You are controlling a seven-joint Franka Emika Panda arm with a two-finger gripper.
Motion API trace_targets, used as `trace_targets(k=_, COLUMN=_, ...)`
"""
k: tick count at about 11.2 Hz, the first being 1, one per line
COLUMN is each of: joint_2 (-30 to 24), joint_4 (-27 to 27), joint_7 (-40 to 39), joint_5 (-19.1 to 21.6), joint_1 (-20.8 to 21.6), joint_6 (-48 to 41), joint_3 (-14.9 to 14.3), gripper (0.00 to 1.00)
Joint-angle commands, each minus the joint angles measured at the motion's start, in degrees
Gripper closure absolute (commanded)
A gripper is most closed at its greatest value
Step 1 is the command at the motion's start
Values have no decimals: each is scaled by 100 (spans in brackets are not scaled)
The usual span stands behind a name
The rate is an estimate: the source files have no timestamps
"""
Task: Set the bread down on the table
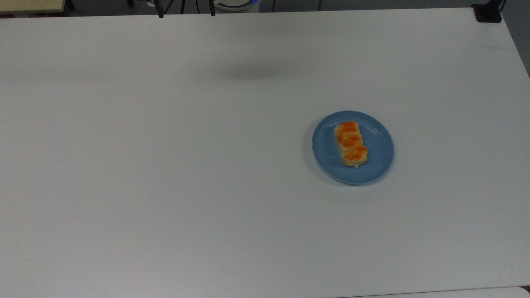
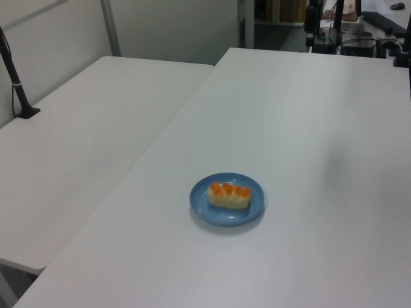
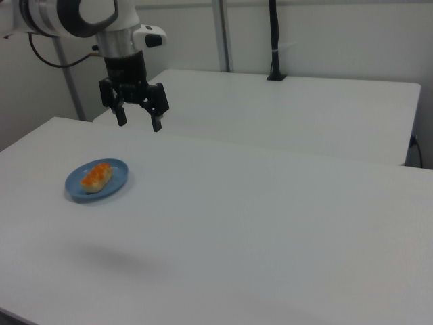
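Bread [image 1: 350, 143] lies on blue plate [image 1: 377, 163], on right side of white table [image 1: 165, 165] in top view. Gripper [image 3: 139, 124] hangs high in air in right view, jaws spread wide, holding nothing, far from bread. Step looks like start: reaching. Next move: go over bread, come down, pinch its long sides softly, lift, set on bare table.

The top view's upper edge cuts off the two dark fingers [image 1: 160, 12]. The table [image 1: 165, 165] runs past the top view's left edge. The right view's top-left corner crops the arm [image 3: 67, 17].
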Motion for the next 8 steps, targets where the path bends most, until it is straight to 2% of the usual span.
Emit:
trace_targets(k=1, joint_2=-7, joint_4=10, joint_7=59, joint_5=-1, joint_1=13, joint_6=-76, joint_3=-1, gripper=0)
trace_targets(k=8, joint_2=116, joint_4=1, joint_7=156, joint_5=-1, joint_1=66, joint_6=153, joint_3=60, gripper=0)
